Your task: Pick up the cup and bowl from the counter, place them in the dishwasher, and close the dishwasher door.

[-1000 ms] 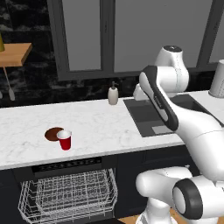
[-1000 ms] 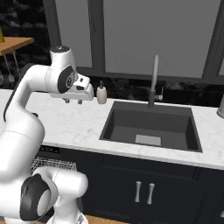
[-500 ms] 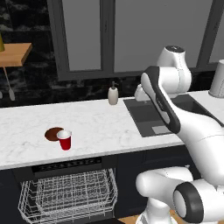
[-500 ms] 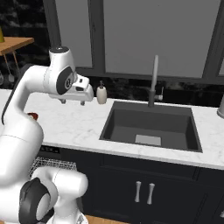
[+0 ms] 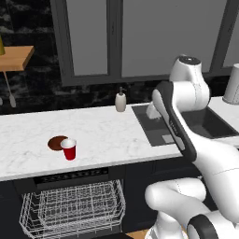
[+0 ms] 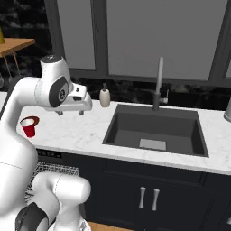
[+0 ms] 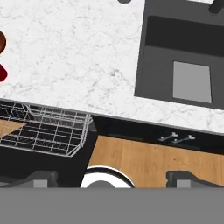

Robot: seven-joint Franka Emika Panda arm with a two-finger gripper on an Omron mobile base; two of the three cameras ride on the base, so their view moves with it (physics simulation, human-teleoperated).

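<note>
Compared with half a second and a second ago, the arm has visibly moved and sits lower, but the end effector [image 6: 70,112] still hangs above the tabletop [image 5: 102,135] to the left of the sink [image 6: 155,131], and the cup and bowl lie where they were. In the right base view the hand seems to sit slightly lower and further left than before.

The end effector holds nothing; its two finger tips [image 7: 41,177] stand well apart, a wide opening, pointing down over the tabletop's front edge.

The cup [image 5: 69,149] stands upright on the tabletop, near its front edge, well to the left of the end effector. The bowl [image 5: 56,143] sits just behind and to the left of the cup, touching or almost touching it. Below them the dishwasher [image 5: 70,179] is open, its white wire rack [image 5: 74,207] pulled out; the hand view shows the rack [image 7: 43,129] under the tabletop edge.

A soap dispenser [image 5: 121,100] stands at the back of the tabletop, between the cup and the sink. A tall faucet [image 6: 158,83] rises behind the sink. A wooden shelf [image 5: 16,58] hangs on the wall at far left. The stretch of tabletop between the end effector and the cup is bare marble.
</note>
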